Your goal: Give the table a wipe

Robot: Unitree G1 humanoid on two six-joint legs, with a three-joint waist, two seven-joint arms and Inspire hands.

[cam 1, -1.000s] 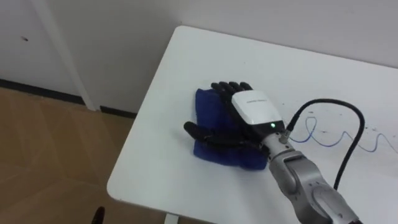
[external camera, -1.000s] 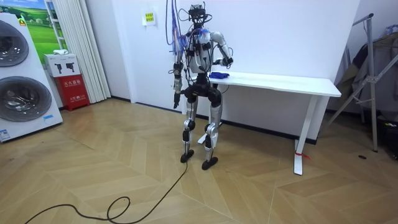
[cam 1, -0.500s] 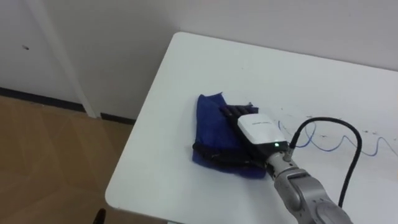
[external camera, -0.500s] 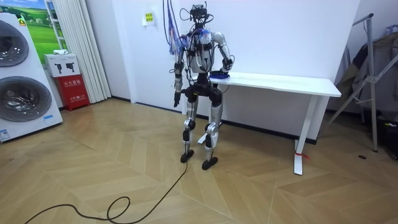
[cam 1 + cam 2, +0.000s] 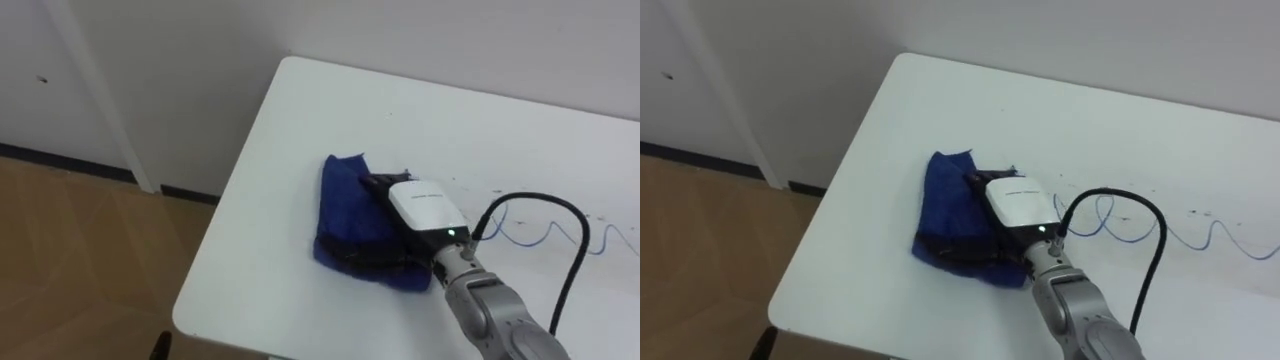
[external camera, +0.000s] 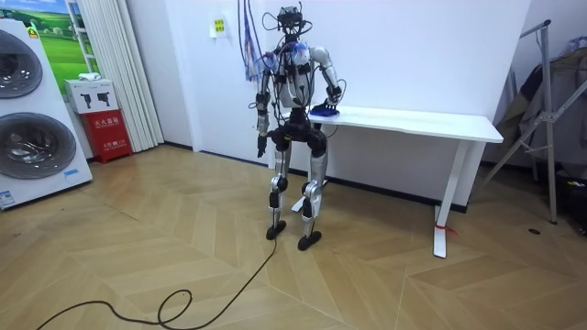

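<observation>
The robot stood upright at the end of the white table (image 5: 330, 110) on the room view's left, facing the wall, which put the table's near left corner within easy reach of its right arm. The blue cloth (image 5: 345, 205) lay bunched on the tabletop close to that corner, a little in from both the left edge and the near edge. The right hand (image 5: 425, 203) rested on the cloth's right part, palm down, apparently so that the arm could press the fabric against the surface as a wiping stroke needs. The dark fingers showed on top of the cloth, so the hand lay flat and open, not closed on the fabric. To the right of the hand a thin blue scribble (image 5: 520, 230) ran along the tabletop, probably the mark to be cleaned. The cloth lay to its left, so that stretch looked not yet wiped. The left hand (image 6: 260, 139) hung at the robot's side away from the table, idle, its fingers open.
</observation>
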